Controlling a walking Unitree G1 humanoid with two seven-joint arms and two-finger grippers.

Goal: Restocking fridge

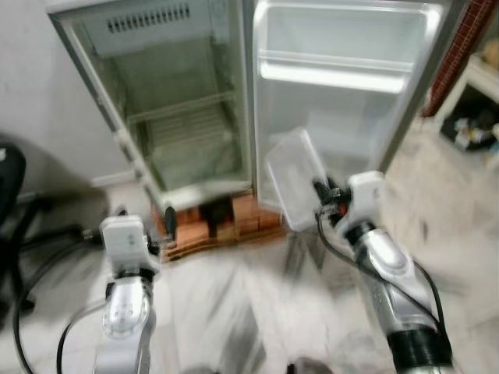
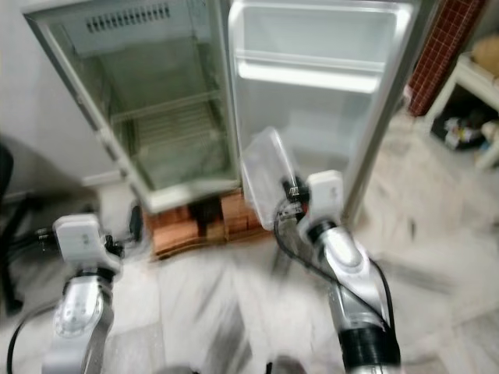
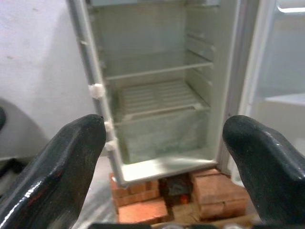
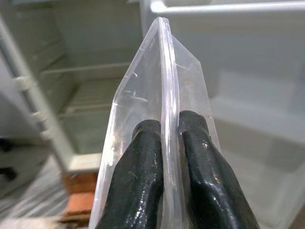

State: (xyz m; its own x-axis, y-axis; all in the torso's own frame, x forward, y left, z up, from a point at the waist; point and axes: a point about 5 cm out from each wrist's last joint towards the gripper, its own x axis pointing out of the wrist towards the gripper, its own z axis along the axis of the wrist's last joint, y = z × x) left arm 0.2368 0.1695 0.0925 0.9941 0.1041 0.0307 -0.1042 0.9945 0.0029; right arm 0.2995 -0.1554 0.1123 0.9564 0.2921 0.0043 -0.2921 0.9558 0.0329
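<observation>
From the head cameras: fridge [image 1: 195, 101] at twelve o'clock, raised on bricks [image 1: 226, 222], door [image 1: 343, 78] swung wide toward one o'clock, shelves bare and ready for stock. Right gripper [image 1: 318, 189] lifted in front of the open door, pinching one edge of a clear plastic container [image 1: 295, 178], carried tilted with its broad face toward the door, probably to keep it clear of the door shelf until lined up. Left gripper [image 1: 166, 226] low at eight o'clock near the bricks, holding nothing, likely kept out of the way. Floor blurred, so likely mid-step. Along the left wrist: both fingers [image 3: 62, 162] spread wide apart, nothing between them, aimed at the lower wire shelf [image 3: 157, 98] and the box beneath it. Along the right wrist: two fingertips [image 4: 143, 181] clamped tight on the container's thin rim [image 4: 167, 95], seen edge-on, pointed between cabinet and door; a narrow hold on slick plastic, so at risk of slipping or twisting.
</observation>
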